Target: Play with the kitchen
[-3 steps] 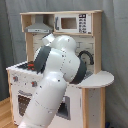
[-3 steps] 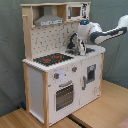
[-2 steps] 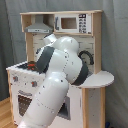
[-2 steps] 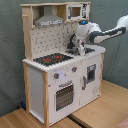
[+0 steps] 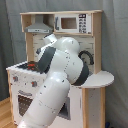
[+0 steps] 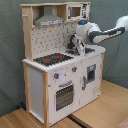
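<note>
Progress on the open-ended task is hard to gauge: the kitchen (image 6: 60,75) stands on a wooden floor (image 6: 100,112) against a grey backdrop, with its oven door (image 6: 64,95) closed and nothing visibly shifted or lying loose on top. In the second exterior view the arm (image 6: 107,34) reaches in from the second exterior view's right, over the desk part of the toy, and the end effector (image 6: 76,46) hangs low above the sink area, just beside the black-red stovetop (image 6: 52,59). I cannot tell whether it is wide, narrow or holding something; its tip is lost against the dark fittings there. In the first exterior view the arm's white bulk covers most of the counter, leaving the grey hood (image 5: 39,26), the microwave (image 5: 72,23) and part of the black faucet (image 5: 89,56) in sight. My judgement is that the play is under way around the sink, with no finished result to point to; the oven, knobs and microwave look untouched.
</note>
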Controlling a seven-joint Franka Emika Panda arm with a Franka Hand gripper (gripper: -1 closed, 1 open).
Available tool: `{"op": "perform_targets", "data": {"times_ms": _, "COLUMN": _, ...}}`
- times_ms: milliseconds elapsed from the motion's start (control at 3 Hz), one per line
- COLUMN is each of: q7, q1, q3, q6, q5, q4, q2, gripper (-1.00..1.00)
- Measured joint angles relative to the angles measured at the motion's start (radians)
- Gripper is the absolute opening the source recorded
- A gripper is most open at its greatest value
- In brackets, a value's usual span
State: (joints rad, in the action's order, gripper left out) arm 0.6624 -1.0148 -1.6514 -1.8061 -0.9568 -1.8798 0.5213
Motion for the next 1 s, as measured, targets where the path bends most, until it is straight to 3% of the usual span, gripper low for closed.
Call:
{"op": "perform_targets", "data": {"times_ms": 333, "q7": 0.000, "q1": 0.035, "q3": 0.009, "q6": 0.024, "q5": 0.001, "q4": 0.005, "q2": 0.017, "gripper": -1.00}}
{"op": "perform_targets", "data": {"times_ms": 667, "q7": -0.013, "q1": 0.086, "q3": 0.020, "q6": 0.097, "q5": 0.004, "q4": 0.034, "q2": 0.054, "gripper": -1.00}}
{"op": "perform_targets", "data": {"times_ms": 1000, "q7": -0.032, "q1": 0.147, "q3": 0.025, "q6": 0.164, "q5": 0.005, "q4": 0.074, "q2": 0.060, "gripper": -1.00}}
